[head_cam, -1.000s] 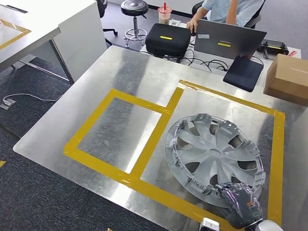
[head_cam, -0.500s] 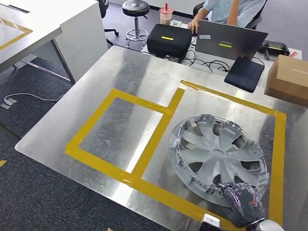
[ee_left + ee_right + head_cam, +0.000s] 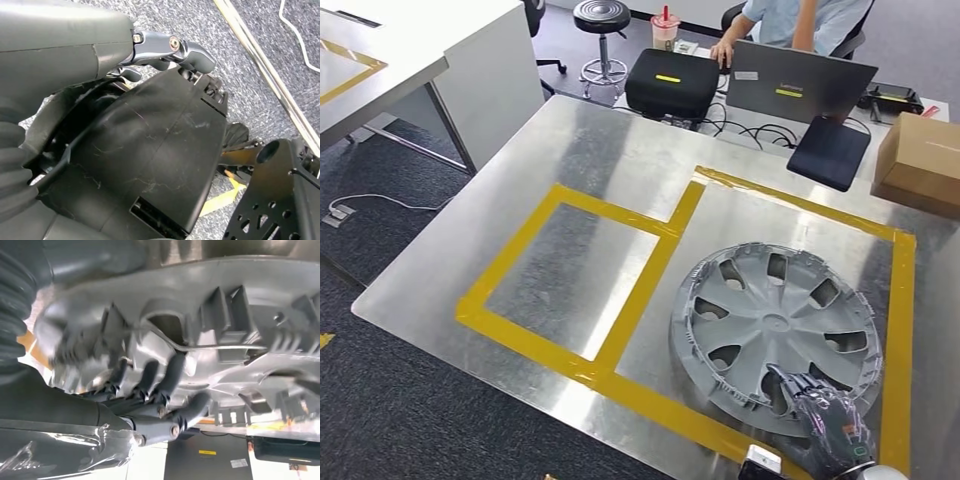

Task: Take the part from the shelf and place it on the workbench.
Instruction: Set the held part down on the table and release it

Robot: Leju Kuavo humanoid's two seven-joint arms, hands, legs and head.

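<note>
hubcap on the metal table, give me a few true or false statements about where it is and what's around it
1. The hubcap lies inside the larger yellow-taped box on the table. True.
2. The right hand is open over the hubcap at its near rim. True; the right wrist view shows the fingers extended over its ribbed side.
3. The hubcap sits in the smaller taped box on the left. False; that box holds nothing.
4. A cardboard box stands at the far right of the table. True.
5. The left hand is holding the hubcap. False; it hangs over the carpet, holding nothing.
6. The laptop lies on top of the hubcap. False; it stands beyond the table's far edge.
</note>
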